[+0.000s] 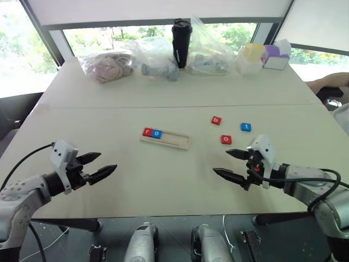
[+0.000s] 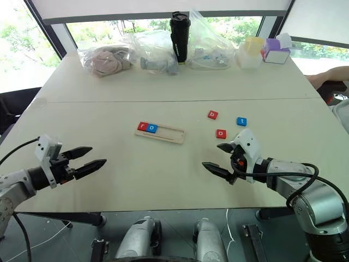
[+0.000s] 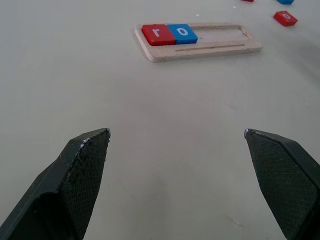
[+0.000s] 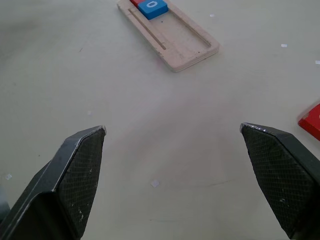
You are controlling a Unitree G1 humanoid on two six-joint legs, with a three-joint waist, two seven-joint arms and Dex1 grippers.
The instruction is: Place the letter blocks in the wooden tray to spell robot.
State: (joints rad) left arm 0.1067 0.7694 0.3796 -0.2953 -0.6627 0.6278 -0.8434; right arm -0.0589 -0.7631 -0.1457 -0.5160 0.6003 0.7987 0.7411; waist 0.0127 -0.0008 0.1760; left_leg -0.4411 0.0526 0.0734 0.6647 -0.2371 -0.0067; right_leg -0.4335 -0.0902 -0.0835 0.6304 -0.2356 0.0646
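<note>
Looking from the head view, you are risking the wrong tile: red b (image 1: 216,120), blue t (image 1: 246,127) and red o (image 1: 226,140) are lying close together, beyond the right gripper (image 1: 236,162), wide open and empty. From the left wrist view, the left gripper (image 3: 177,135) is gaping empty too, the wooden tray (image 3: 215,47) with r (image 3: 158,34) and o (image 3: 182,33) well ahead.

Pale counter (image 1: 163,185): tray (image 1: 165,138) mid-counter; red b (image 1: 216,120), blue t (image 1: 246,127), red o (image 1: 226,140) loose to its right; bags (image 1: 158,60), black cup (image 1: 181,36), boxes (image 1: 264,57) along far edge.
</note>
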